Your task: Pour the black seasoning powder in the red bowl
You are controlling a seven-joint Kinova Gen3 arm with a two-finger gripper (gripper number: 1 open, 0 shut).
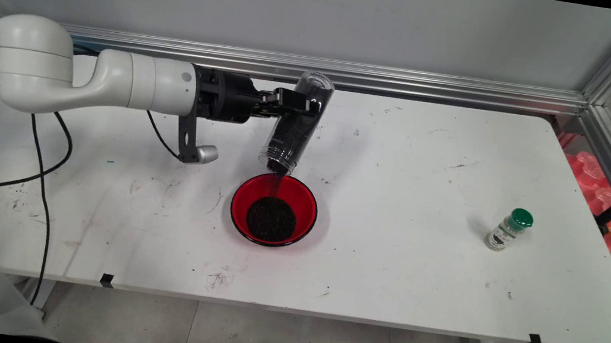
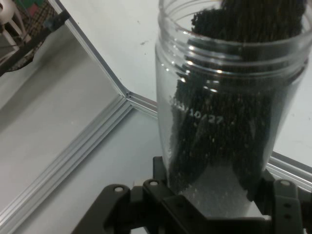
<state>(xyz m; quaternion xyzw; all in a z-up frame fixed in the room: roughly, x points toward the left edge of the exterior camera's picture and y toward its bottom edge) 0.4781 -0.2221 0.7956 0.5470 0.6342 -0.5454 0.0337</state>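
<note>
My gripper (image 1: 298, 103) is shut on a clear plastic jar (image 1: 296, 123) of dark grains, held tipped mouth-down above the table's middle. A thin stream of grains falls from its mouth into the red bowl (image 1: 306, 207) right below, where a dark pile (image 1: 271, 218) lies. In the hand view the jar (image 2: 229, 112) fills the centre between the black linkage, its threaded open mouth at the top and grains lying along its wall.
A small spice bottle (image 1: 508, 229) with a green cap stands far right on the white table (image 1: 414, 150). Black cables hang from the arm at the left. An aluminium rail (image 1: 319, 69) runs along the wall behind.
</note>
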